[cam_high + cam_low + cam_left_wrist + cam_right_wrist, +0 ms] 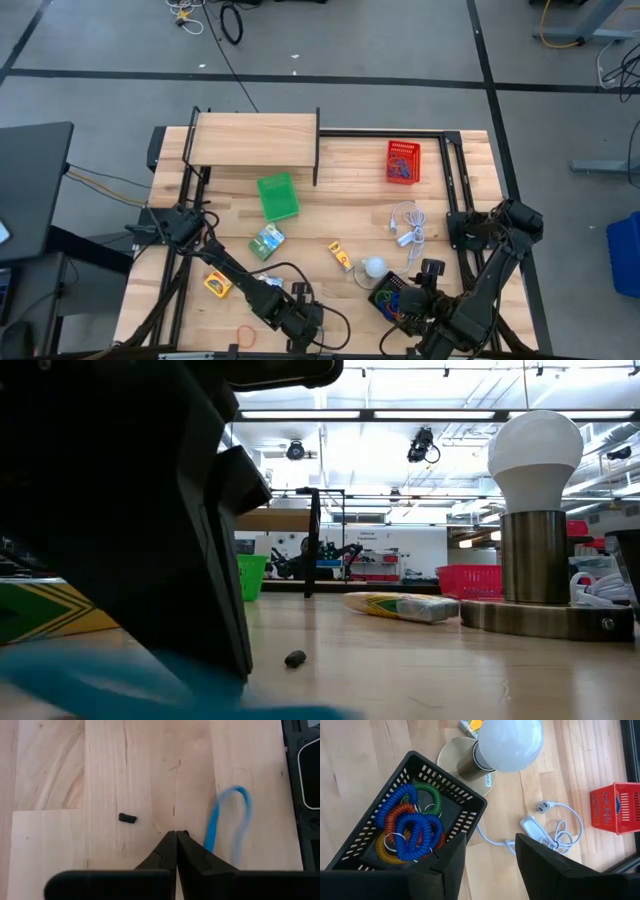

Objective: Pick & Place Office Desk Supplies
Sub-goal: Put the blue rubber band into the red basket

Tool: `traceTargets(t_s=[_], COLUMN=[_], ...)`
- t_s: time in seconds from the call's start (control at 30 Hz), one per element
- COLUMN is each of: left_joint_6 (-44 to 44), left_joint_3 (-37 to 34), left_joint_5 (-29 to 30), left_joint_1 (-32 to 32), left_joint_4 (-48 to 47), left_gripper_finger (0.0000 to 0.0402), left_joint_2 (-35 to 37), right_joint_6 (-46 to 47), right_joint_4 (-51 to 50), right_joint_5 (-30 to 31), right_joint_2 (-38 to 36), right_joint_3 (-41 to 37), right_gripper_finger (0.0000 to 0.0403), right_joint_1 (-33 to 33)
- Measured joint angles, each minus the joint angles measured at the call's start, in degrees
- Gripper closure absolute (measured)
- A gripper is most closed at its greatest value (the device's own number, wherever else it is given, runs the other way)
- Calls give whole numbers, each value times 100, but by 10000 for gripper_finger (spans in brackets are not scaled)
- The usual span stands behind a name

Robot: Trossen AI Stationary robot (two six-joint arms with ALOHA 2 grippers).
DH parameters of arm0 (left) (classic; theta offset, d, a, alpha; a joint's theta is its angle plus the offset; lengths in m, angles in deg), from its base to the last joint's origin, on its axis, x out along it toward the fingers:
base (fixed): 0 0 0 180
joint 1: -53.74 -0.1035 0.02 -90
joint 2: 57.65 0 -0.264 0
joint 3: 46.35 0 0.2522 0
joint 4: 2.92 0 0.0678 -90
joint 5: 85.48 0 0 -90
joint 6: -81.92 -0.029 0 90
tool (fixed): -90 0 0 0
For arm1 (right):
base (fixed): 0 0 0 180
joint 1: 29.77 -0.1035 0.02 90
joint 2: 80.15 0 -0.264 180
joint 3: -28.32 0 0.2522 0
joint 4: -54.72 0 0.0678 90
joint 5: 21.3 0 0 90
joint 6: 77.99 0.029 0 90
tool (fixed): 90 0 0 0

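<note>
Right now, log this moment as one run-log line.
left gripper: shut, low over table, beside blue loop, grip unclear | right gripper: open at black basket holding coiled loops

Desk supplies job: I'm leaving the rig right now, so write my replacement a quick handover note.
Left gripper: jaws shut, low over the table's front edge, beside a blue loop. I cannot tell whether it is pinched.
Right gripper: jaws open, empty, over the black basket.
Done: blue, orange, green and yellow coil loops lie in the black basket.
Left: the blue loop, an orange loop, green packet, yellow packet and yellow piece, all on the table.
</note>
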Motion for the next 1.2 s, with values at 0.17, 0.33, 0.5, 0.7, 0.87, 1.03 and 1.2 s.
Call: traceTargets(t_s=[0.17, 0.33, 0.5, 0.7, 0.87, 1.03, 1.2], left_joint_6=[-1, -116, -138, -210, -149, -111, -103], left_joint_3=[-24, -45, -44, -41, -37, -33, -37], left_joint_5=[81, 140, -321, -620, -490, -498, -650], left_joint_1=[3, 25, 62, 197, 225, 201, 216], left_joint_4=[-138, -305, -136, 203, 335, 366, 393], left_gripper_finger=[398, 399, 381, 311, 236, 185, 181], left_joint_2=[122, 270, 364, 364, 364, 273, 179], right_joint_6=[0, 0, 2, 2, 0, 1, 1], right_joint_4=[0, 2, 2, 0, 0, 2, 2], right_joint_5=[-1, -4, -6, -8, -10, -12, -12], right_joint_2=[0, 0, 0, 0, 0, 0, 0], right_joint_3=[0, 0, 0, 0, 0, 0, 0], right_gripper_finger=[224, 224, 224, 224, 224, 224, 224], right_joint_1=[0, 0, 0, 0, 0, 0, 0])
